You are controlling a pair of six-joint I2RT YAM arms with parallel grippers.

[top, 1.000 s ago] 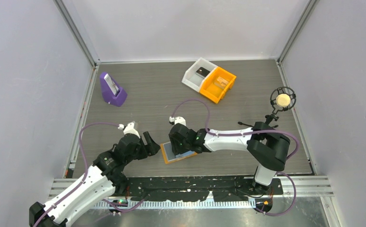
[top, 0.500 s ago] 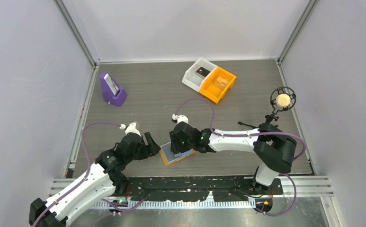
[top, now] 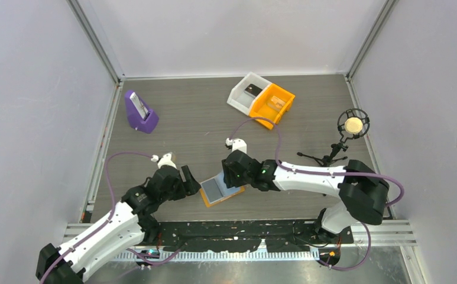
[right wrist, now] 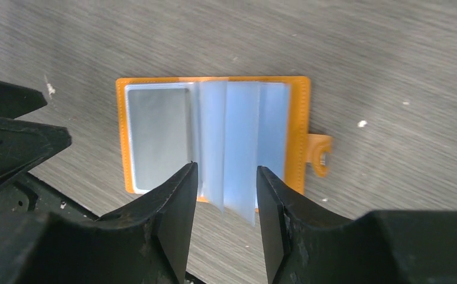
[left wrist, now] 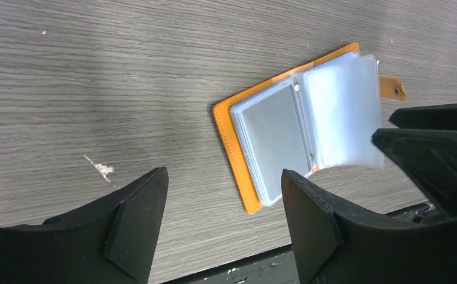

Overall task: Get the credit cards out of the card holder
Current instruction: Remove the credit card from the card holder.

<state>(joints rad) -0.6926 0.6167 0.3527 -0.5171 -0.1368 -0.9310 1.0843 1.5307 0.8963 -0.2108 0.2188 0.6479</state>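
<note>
The orange card holder lies open like a book near the table's front edge. A grey card shows in its left sleeve, and the clear sleeves stand up from the spine. My right gripper hovers over it, open, its jaws either side of the raised sleeves without pinching them. To the left of the holder sits my left gripper, low over bare table, open and empty. The right gripper's fingers show at the right of the left wrist view.
A white bin and an orange bin stand side by side at the back. A purple stand is at the back left, and a microphone on a small tripod at the right. The table's front edge runs just below the holder.
My right gripper has shifted to the right over the holder and opened a little. The left gripper has barely moved.
</note>
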